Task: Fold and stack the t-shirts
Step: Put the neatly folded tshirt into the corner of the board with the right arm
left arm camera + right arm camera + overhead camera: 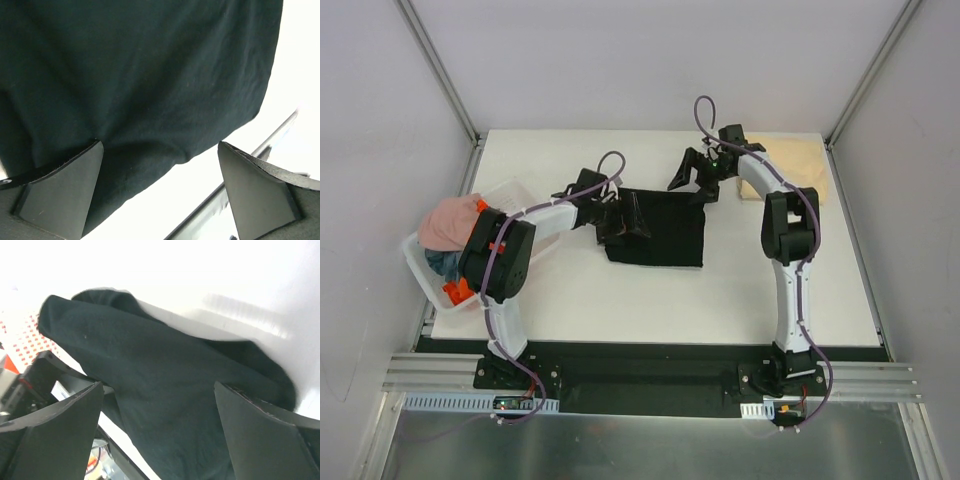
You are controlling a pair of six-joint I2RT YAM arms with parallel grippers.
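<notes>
Top view: the black t-shirt lies folded mid-way across the table, with the tan t-shirt at the far right corner. The left end effector hangs released over the black one's left edge. The right end effector is released near its far right corner. Wrist views: spread fingers frame black cloth, grasping nothing.

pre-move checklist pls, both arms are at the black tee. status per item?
1. Left gripper open: ok, jaws wide at the left edge of the black t-shirt.
2. Right gripper open: ok, nothing held.
3. Black t-shirt lying flat: not ok, one edge looks bunched in the right wrist view.
4. Stack spot: ok, tan t-shirt lies at the far right corner, apart from the black one.
5. Basket emptied: not ok, pink t-shirt and others are inside.
</notes>
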